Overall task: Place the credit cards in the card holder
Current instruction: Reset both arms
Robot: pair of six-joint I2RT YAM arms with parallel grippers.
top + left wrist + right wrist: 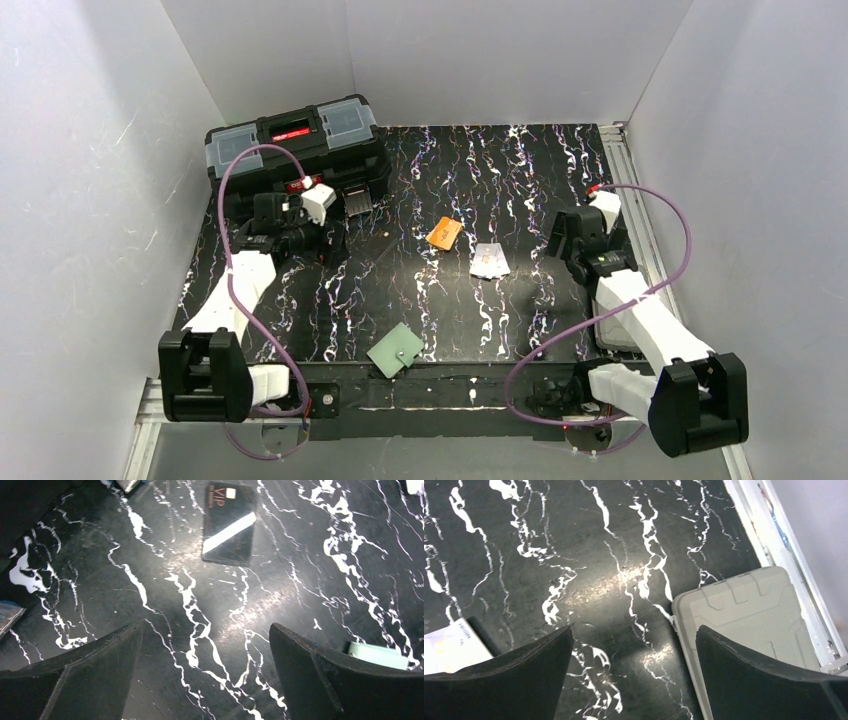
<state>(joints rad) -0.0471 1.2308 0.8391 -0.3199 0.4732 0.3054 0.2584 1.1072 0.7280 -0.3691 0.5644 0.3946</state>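
Observation:
The orange card (444, 234) and the white card (489, 260) lie side by side mid-table. The mint-green card holder (396, 349) lies shut near the front edge. My left gripper (335, 245) is open and empty over bare table (206, 630), left of the cards. My right gripper (558, 240) is open and empty over bare table (634, 630), right of the white card. That card's corner (449, 647) shows beside my left finger. A pale green edge (377, 655) peeks past the right finger in the left wrist view; I cannot tell what it is.
A big black toolbox (295, 145) stands at the back left, just behind my left arm. A black card with a white stripe (229, 522) lies ahead of the left gripper. A flat grey lid (744, 615) lies by the right rail (630, 200), partly under my right arm.

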